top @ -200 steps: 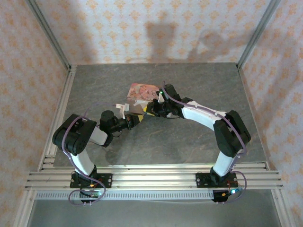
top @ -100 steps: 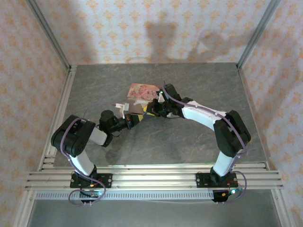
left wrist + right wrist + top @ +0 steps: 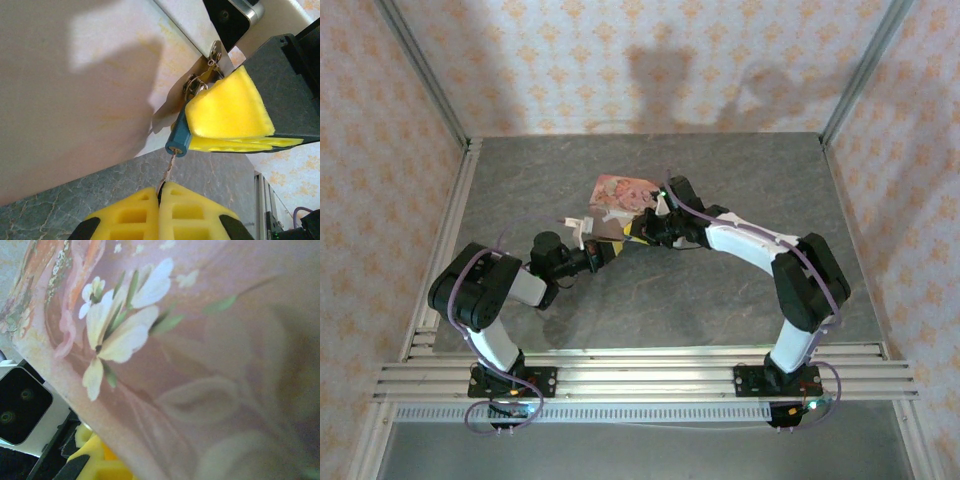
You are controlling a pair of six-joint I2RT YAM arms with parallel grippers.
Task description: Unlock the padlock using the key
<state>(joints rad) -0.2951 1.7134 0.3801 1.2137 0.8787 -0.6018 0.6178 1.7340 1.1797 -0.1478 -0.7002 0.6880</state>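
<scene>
Key (image 3: 169, 170) pinched in clenched left gripper (image 3: 161, 194), tip at keyhole of padlock (image 3: 179, 140) clamped by right gripper (image 3: 225, 136) beside pink box (image 3: 75, 75); likely bending or skidding off if pushed off-axis.

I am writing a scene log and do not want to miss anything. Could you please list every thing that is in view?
pink box: one, pink with flower print, middle of table
hasp: one, metal, on the box edge
padlock: one, blue, below the hasp
key: one, silvery, tip at the padlock's lower end
table: one, grey
walls: three, pale, orange pattern
left gripper: one, yellow pads, shut on key
right gripper: one, yellow pads, shut on padlock
</scene>
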